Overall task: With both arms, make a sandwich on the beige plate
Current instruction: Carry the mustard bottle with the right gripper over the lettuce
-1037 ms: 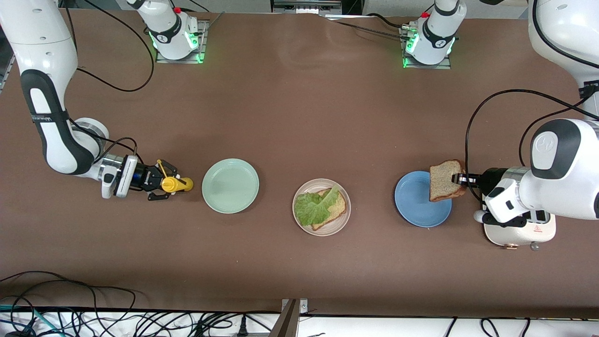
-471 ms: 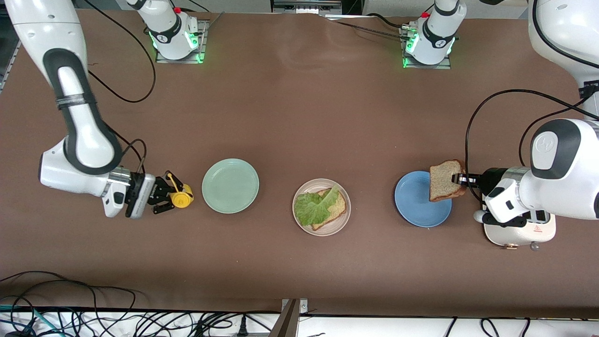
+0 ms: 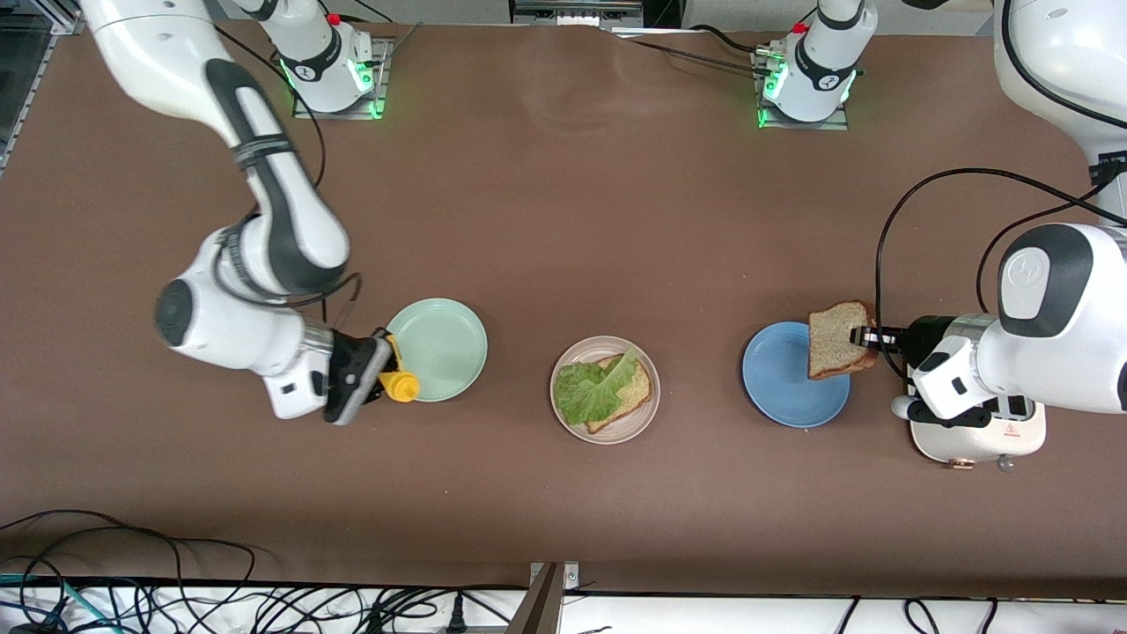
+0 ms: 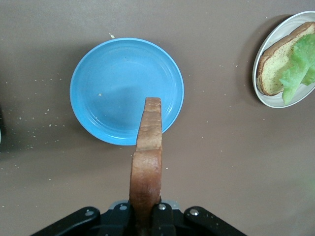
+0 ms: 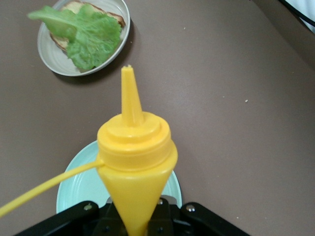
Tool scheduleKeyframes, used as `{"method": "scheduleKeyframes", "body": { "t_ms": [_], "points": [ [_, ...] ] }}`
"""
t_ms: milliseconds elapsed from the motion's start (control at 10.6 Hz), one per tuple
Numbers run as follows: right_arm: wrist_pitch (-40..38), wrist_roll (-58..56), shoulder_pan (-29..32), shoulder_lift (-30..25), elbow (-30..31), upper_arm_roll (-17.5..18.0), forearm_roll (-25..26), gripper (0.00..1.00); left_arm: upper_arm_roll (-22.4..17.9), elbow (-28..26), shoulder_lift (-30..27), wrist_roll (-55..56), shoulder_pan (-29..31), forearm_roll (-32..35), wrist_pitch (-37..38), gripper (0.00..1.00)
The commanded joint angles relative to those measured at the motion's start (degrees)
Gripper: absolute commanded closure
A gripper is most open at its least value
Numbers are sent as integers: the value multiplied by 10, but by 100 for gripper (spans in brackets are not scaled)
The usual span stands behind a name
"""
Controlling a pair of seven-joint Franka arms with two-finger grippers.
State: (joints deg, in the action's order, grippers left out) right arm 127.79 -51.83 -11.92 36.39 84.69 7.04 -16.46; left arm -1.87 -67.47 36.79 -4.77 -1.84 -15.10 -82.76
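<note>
The beige plate [image 3: 563, 414] lies mid-table with a brown bread slice [image 3: 636, 387] on it and a green lettuce leaf [image 3: 590, 392] over that slice. My left gripper [image 3: 867, 336] is shut on a second bread slice [image 3: 836, 342], held on edge over the rim of a blue plate [image 3: 784, 387]. In the left wrist view the held slice [image 4: 146, 157] stands upright from my left gripper [image 4: 146, 216]. My right gripper [image 3: 377, 379] is shut on a yellow squeeze bottle [image 3: 401, 386] over the edge of a mint-green plate [image 3: 440, 343]. In the right wrist view the bottle [image 5: 135, 152] points its nozzle toward the lettuce [image 5: 91, 39].
A white toaster [image 3: 977, 433] stands at the left arm's end of the table, beside the blue plate and under the left wrist. Cables [image 3: 176, 581] run along the table's edge nearest the front camera. Both arm bases [image 3: 335, 75] stand at the edge farthest from it.
My right arm has swung the yellow bottle from the bare table at its own end to over the mint-green plate's edge, turning its nozzle toward the beige plate. The left arm has not moved.
</note>
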Motion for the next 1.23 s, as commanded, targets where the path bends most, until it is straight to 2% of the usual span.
{"method": "scheduleKeyframes", "body": {
  "t_ms": [0, 471, 660, 942, 1131],
  "points": [
    [-13, 98, -64, 49, -87, -30, 129, 100, -2, 6, 1, -7, -3, 12, 5, 100],
    [-120, 135, -250, 159, -245, -176, 264, 100, -2, 6, 4, -7, -3, 12, 5, 100],
    [-123, 135, -327, 183, -254, -238, 318, 100, -2, 6, 4, -7, -3, 12, 5, 100],
    [-169, 133, -396, 197, -286, -322, 334, 100, -2, 6, 4, -7, -3, 12, 5, 100],
    [-172, 135, -433, 199, -291, -363, 352, 100, -2, 6, 5, -7, -2, 12, 5, 100]
  ]
}}
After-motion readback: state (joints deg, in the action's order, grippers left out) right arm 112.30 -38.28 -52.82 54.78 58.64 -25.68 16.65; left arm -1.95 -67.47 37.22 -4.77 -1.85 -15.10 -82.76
